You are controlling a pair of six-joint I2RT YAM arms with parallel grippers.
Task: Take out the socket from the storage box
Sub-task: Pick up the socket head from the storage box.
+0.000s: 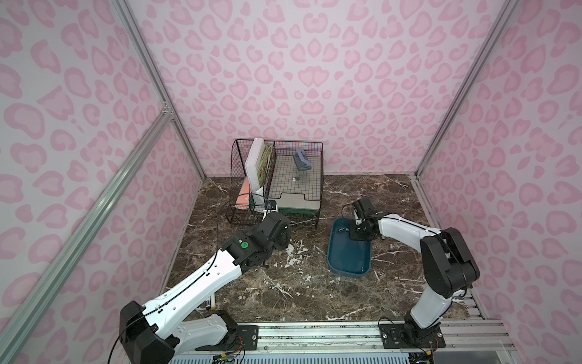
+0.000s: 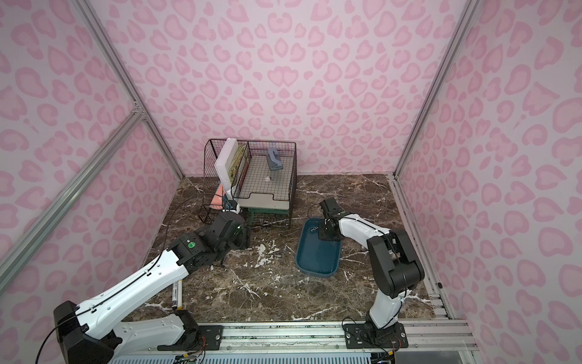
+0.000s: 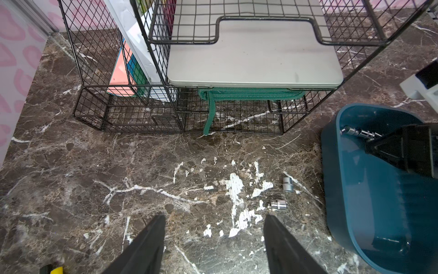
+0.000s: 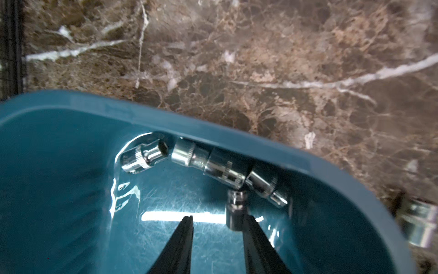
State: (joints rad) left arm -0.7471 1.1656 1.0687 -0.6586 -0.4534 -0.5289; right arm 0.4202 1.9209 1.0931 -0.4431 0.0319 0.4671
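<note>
- Now, we held the right gripper (image 4: 218, 220) low inside the storage box (image 4: 213, 132), close to one end wall. Its jaws were parted with nothing clamped between them.
- One small socket (image 4: 235, 210) sat on the box floor, right at the tip of one finger (image 4: 256, 237).
- The other sockets (image 4: 144, 155) lay in a row against that same end wall, inside the box.
- Our left gripper (image 3: 214, 218) hovered over the marble tabletop (image 3: 118, 166) beside the box, jaws wide apart and empty.
- Two loose sockets (image 3: 287, 184) lay on the tabletop just outside the box's long wall.
- A black wire organiser (image 1: 277, 176) stood apart from the box, off its far corner.
</note>
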